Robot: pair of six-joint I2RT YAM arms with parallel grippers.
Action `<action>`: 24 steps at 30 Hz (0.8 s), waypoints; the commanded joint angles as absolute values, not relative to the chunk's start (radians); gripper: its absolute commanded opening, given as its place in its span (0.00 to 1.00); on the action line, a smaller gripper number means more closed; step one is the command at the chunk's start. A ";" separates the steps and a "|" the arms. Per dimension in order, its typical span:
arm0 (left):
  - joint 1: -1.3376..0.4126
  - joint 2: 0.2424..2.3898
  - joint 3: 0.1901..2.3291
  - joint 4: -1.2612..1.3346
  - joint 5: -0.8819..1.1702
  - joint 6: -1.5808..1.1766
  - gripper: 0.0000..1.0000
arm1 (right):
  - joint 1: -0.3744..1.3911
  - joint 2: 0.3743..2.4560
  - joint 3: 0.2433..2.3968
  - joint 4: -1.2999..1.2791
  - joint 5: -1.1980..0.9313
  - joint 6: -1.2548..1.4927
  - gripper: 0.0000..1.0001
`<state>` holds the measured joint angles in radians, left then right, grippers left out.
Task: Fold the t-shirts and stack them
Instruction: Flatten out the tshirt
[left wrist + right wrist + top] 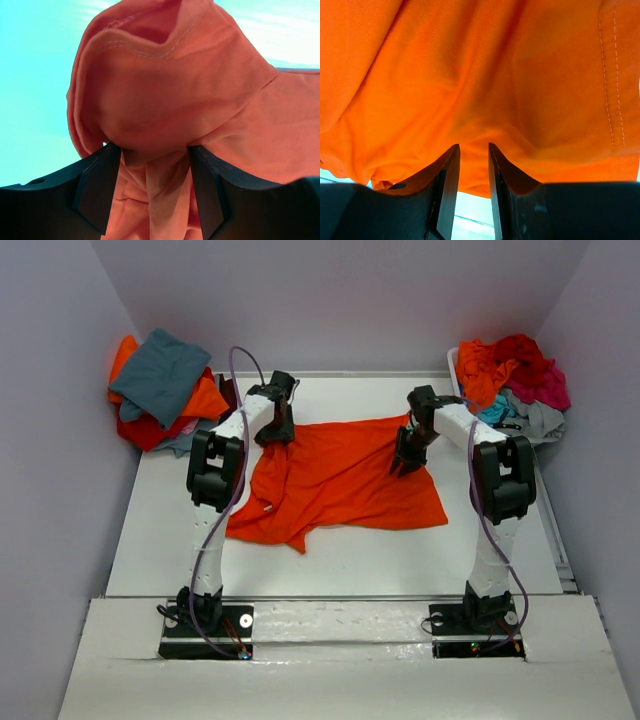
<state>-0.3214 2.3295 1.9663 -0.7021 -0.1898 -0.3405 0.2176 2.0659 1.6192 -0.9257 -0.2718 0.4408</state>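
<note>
Progress check. The orange t-shirt lies opened out on the middle of the table. It is rumpled, with its near-left part bunched toward the near edge. I can see no fold made in it yet.

The left gripper is at the shirt's far-left corner. In its wrist view the jaws stand wide around a loose wad of the orange cloth, which humps up beyond the tips. The right gripper sits on the shirt's far-right part. Its jaws are nearly together with a slim gap. Cloth lies beyond the tips, and I cannot tell whether any of it is pinched.

Done so far, by my reading: a loose pile at the far-left corner of the table, with a teal-grey shirt on top of orange and red ones. It is probably the finished stack, though untidy.

Left to do: this shirt, plus the heap of shirts (red, magenta, orange, turquoise, grey) in the white bin at the far-right corner.

My estimate is that the task is around midway. This shirt is at the flattening stage, before its first fold.
</note>
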 commanded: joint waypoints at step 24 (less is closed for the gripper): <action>-0.247 2.424 2.160 -0.808 -0.224 -0.324 0.69 | 0.242 1.973 1.450 -0.893 -0.281 0.445 0.34</action>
